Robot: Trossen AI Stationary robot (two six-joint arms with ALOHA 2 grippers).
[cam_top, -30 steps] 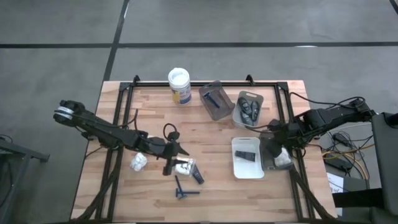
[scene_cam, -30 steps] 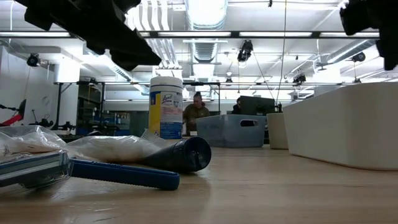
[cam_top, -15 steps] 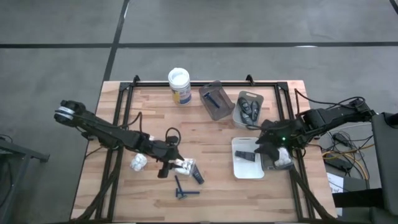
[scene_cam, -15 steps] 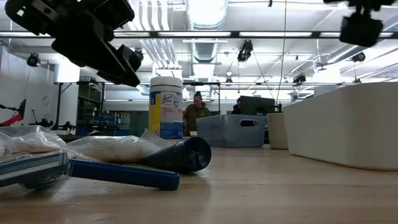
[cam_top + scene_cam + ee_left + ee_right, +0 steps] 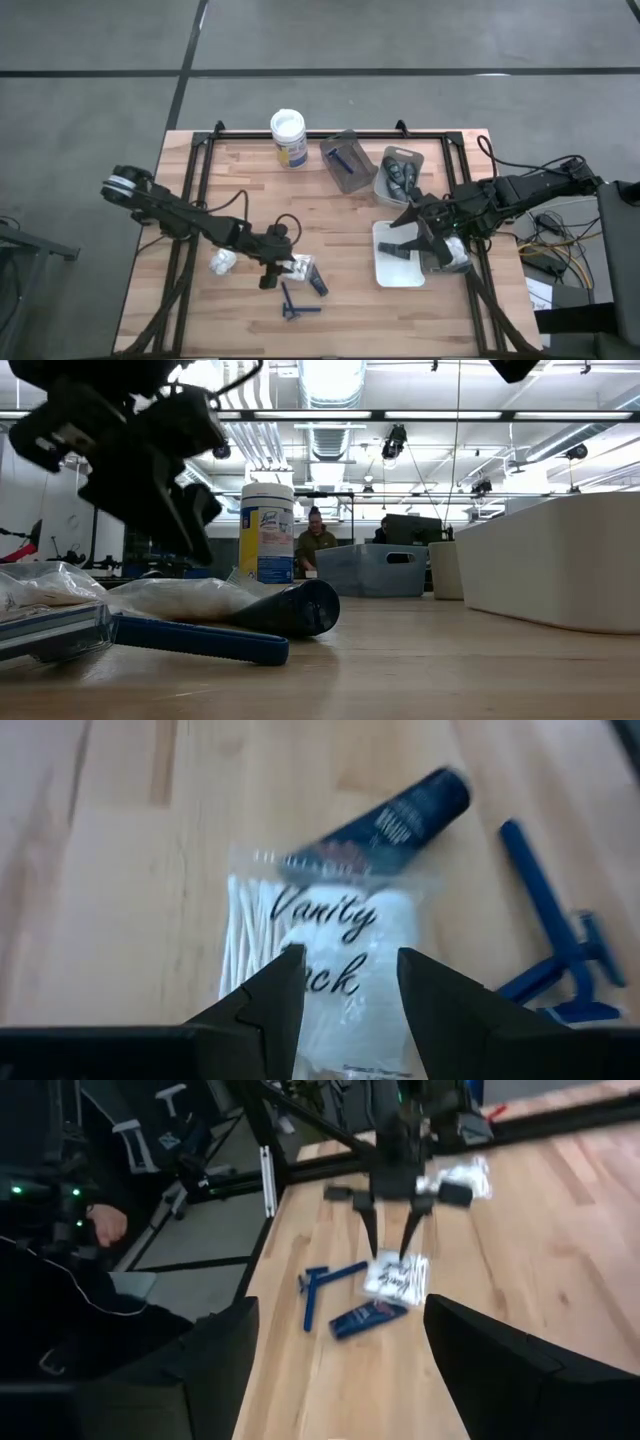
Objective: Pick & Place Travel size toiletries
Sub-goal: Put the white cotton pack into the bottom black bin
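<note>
1. Descending on the clear packet (image 5: 335, 970) printed "Vanity Pack" is the step you have in hand: your left gripper (image 5: 345, 982) hangs right above it with its two fingers apart, one on each side of the packet's middle.
2. Take that packet as your landmark. It lies flat on the table (image 5: 350, 215), cotton swabs showing through the film, and one corner overlaps a small black tube (image 5: 390, 820).
3. A blue razor (image 5: 555, 945) rests just beside the packet, on the side toward the table's front edge, and another white lumpy packet (image 5: 222, 262) sits near it on the side toward the arm's base, close under the left arm.
4. Well apart from the packet, your right gripper (image 5: 412, 232) hovers over the white tray (image 5: 385, 272) with its fingers spread and empty; a black tube (image 5: 398, 249) already lies in that tray.
5. Judging by this, your next move is to lower until the fingertips (image 5: 272, 992) bracket the packet, then close. The film looks slippery and thin, so go low enough to catch the swabs inside.
6. Mind the overlapped tube: it may drag along as you lift.
</note>
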